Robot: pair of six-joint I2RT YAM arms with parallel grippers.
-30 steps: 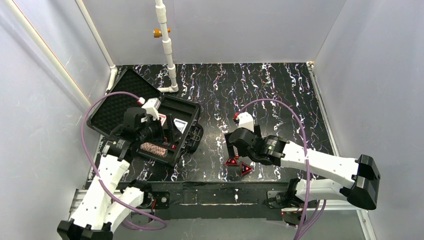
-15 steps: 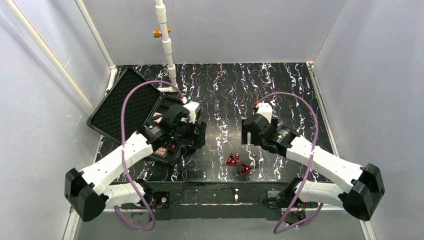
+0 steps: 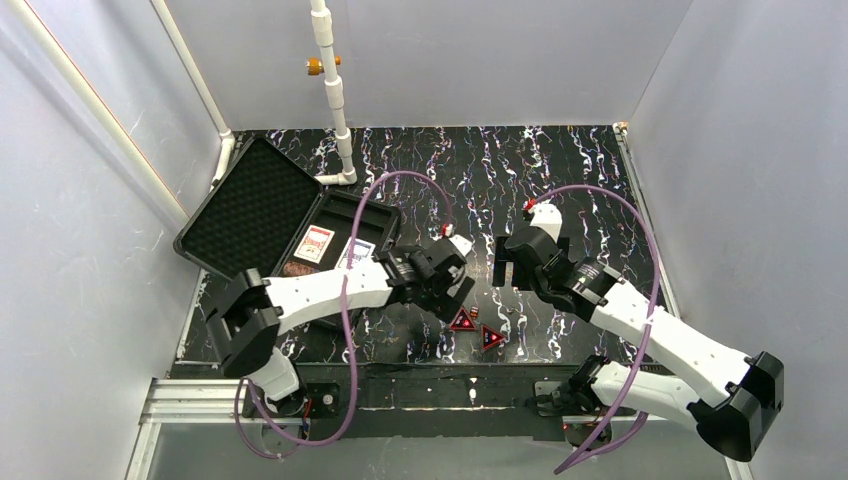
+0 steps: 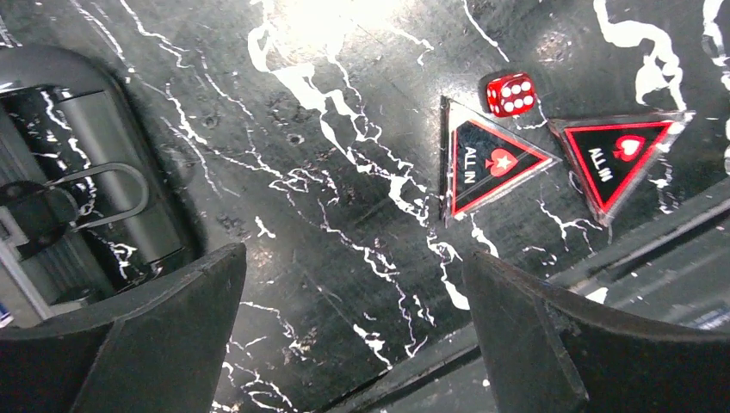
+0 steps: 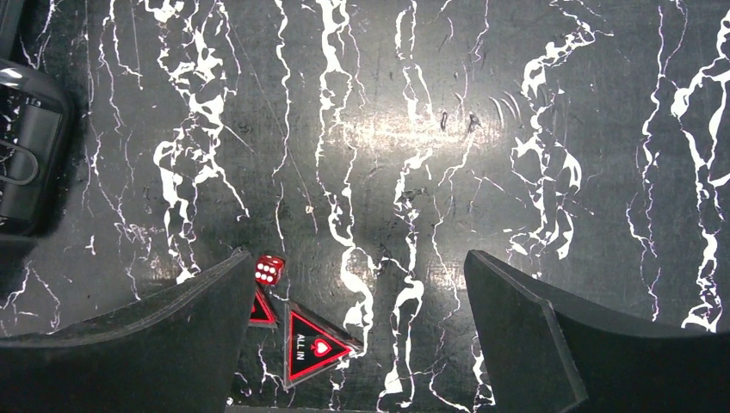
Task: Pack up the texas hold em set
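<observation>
Left gripper [image 4: 353, 258] apart by case [image 3: 245, 205] edge, right gripper [image 5: 357, 258] apart, triangles [image 4: 486, 163] and die [image 4: 510, 93] near table [image 5: 516, 129] bottom edge, open surface upper right

The black hard case [image 3: 345, 222] sits open at the left of the worktop [image 3: 560, 190], with its foam-lined lid [image 3: 245, 208] flopped back toward the far left corner. Inside the base, a red deck [image 3: 316, 243] and a blue deck [image 3: 358, 251] lie flat side by side. The handle [image 4: 110, 186] faces the loose bits. Out on the worktop, well apart from the case, two black triangles [image 4: 486, 161] with red edges and "ALL IN" lettering lie flat just beside each other. A tiny red die [image 4: 510, 93] sits right by one corner, showing a six.
</observation>
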